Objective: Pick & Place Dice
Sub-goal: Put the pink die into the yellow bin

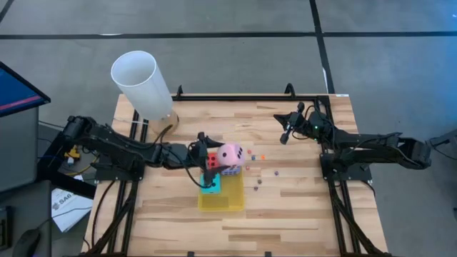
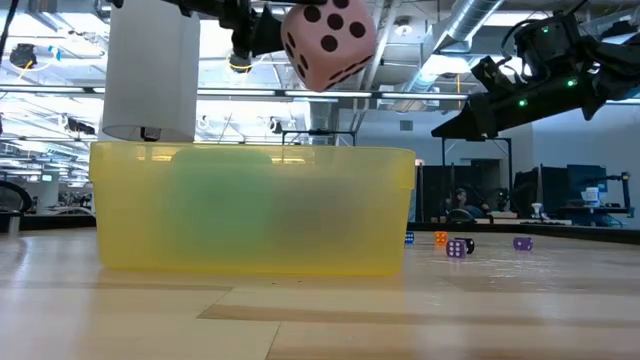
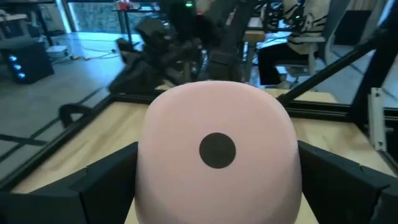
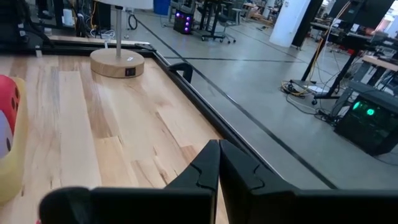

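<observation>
The left arm reaches across the table (image 1: pixel 285 214), its end effector (image 1: pixel 223 154) pinching the pink die (image 1: pixel 230 153) aloft at the tray's (image 1: pixel 221 201) 12 o'clock edge. The red die (image 1: pixel 213 160), purple die (image 1: pixel 230 170) and cyan die (image 1: pixel 211 187) lie in the tray, largely hidden. At 3 o'clock, the right end effector (image 1: pixel 285 135) hangs pressed together. Small dice (image 2: pixel 456 247) dot the table; no writing reads clearly.

Yellow tray (image 1: pixel 230 200) on wooden table (image 1: pixel 285 207), white cylinder (image 1: pixel 140 84) at far corner
</observation>
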Robot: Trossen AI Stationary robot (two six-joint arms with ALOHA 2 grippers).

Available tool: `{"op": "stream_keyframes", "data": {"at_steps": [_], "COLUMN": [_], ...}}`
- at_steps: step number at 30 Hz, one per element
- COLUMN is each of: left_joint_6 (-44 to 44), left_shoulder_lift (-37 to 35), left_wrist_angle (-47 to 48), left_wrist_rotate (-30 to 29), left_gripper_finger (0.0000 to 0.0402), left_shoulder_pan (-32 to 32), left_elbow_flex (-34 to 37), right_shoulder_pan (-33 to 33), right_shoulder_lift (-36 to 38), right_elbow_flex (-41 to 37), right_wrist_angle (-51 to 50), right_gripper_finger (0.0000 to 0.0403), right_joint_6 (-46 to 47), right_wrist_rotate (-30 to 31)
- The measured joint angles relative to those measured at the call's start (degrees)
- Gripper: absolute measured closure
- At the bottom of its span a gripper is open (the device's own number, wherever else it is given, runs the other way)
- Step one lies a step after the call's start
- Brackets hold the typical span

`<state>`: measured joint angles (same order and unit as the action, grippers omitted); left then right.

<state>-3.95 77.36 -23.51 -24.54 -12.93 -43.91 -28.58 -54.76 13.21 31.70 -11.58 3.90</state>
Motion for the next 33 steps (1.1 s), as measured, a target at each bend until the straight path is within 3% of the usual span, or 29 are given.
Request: {"op": "stream_keyframes", "data": {"at_steps": [8,18,22,33], "left_joint_6": [-2.6,-14.5,-19.2,-19.0], "left_shoulder_lift": [7.1,13.1,14.4,14.7], "left_wrist_angle": [-0.8,15.3,19.8,25.6], "left_wrist_rotate": [0.1,0.3,1.0,1.0], "left_gripper_finger": [0.0023,0.0023,0.0023,0.0023], "left_shoulder_pan": [-4.2,-6.4,-6.3,-7.6], "left_elbow_flex": [-5.4,-12.7,-13.6,-13.6], "right_shoulder_pan": [0.0,0.0,0.0,0.0], "right_shoulder_lift": [0.0,0.0,0.0,0.0], "right_elbow_flex": [0.0,0.0,0.0,0.0], "right_wrist_angle": [0.0,-0.7,-1.4,-1.4], "right_gripper_finger": [0.0397,0.0397,0.0397,0.0397], "right_joint_6": [1.1,1.1,1.1,1.1], "right_wrist_rotate": [0.0,0.0,0.0,0.0]}}
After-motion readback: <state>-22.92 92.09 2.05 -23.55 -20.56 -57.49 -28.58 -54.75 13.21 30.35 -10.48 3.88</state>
